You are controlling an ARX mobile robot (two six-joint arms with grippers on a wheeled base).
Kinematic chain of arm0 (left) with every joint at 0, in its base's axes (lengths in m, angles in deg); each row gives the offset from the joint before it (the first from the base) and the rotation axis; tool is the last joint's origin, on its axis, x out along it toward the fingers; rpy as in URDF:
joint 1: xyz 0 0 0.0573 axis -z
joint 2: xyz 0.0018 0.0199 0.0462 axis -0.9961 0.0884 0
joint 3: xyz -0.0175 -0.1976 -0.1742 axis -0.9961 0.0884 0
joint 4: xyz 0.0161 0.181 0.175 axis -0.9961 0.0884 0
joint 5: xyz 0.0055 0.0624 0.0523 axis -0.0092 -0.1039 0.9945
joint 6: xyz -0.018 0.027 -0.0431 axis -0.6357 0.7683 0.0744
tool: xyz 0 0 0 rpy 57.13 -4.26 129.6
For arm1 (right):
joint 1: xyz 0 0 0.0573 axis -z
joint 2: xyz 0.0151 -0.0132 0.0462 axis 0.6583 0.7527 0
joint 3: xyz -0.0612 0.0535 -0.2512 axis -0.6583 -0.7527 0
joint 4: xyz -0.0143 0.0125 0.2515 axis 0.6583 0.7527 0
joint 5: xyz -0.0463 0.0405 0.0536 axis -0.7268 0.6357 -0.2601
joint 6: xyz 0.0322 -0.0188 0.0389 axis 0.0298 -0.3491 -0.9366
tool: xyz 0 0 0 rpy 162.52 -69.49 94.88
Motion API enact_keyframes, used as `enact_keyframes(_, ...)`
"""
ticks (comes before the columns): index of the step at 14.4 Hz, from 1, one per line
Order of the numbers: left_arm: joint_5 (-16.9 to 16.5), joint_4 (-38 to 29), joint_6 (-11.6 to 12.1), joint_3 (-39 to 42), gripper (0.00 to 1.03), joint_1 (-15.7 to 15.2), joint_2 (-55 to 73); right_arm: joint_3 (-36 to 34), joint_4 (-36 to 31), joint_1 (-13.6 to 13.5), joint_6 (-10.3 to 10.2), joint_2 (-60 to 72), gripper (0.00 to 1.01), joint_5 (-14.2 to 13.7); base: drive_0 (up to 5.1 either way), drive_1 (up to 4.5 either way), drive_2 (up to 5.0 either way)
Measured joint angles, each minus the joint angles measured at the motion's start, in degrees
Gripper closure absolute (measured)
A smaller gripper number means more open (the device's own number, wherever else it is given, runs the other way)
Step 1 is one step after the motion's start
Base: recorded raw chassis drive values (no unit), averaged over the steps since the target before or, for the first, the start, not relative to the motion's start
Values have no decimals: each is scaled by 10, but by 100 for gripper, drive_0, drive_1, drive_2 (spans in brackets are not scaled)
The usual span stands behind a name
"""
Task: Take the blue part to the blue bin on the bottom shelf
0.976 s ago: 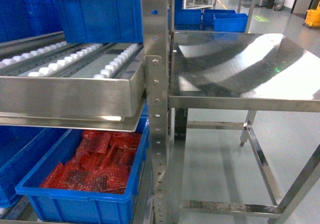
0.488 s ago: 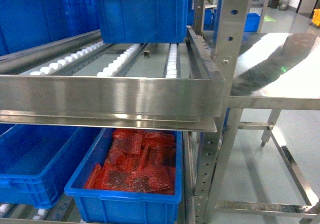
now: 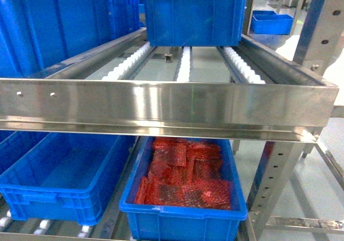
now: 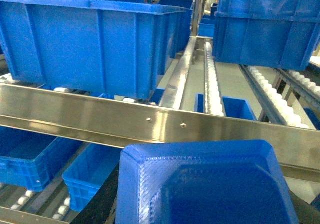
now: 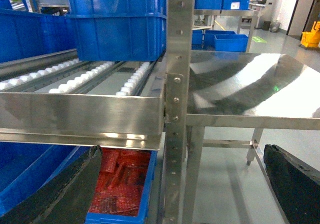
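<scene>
The blue part (image 4: 205, 184) fills the near bottom of the left wrist view, a moulded piece with a raised rim and a textured face. It sits so close under this camera that I judge the left gripper is carrying it, but its fingers show only partly at either side of it, so I cannot tell if they are pressed on it or how. The part is held in front of the steel rail (image 4: 165, 121) of the rack, not yet lowered. In the head view the bottom shelf (image 3: 107, 219) lies under that rail, with white rollers showing at the near left. Two blue bins stand on it side by side: the left bin (image 3: 64, 171) is empty, and the right bin (image 3: 183, 209) is full of red packets (image 3: 183, 176), so the empty one is probably the target. A higher bin (image 3: 193, 15) rests on the upper rollers. The right gripper shows only as dark shapes, one at each bottom corner of its own camera picture, set wide apart with nothing between them. It waits near the rack post (image 5: 177, 84), beside the steel table (image 5: 250, 89), likely kept out of the way.
</scene>
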Motion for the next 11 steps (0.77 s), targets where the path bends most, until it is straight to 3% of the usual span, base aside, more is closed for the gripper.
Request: enact_keyframes(11,2,0,0,0,59,-2,-3,0,0,0,0,0,3,2,-506,235,235)
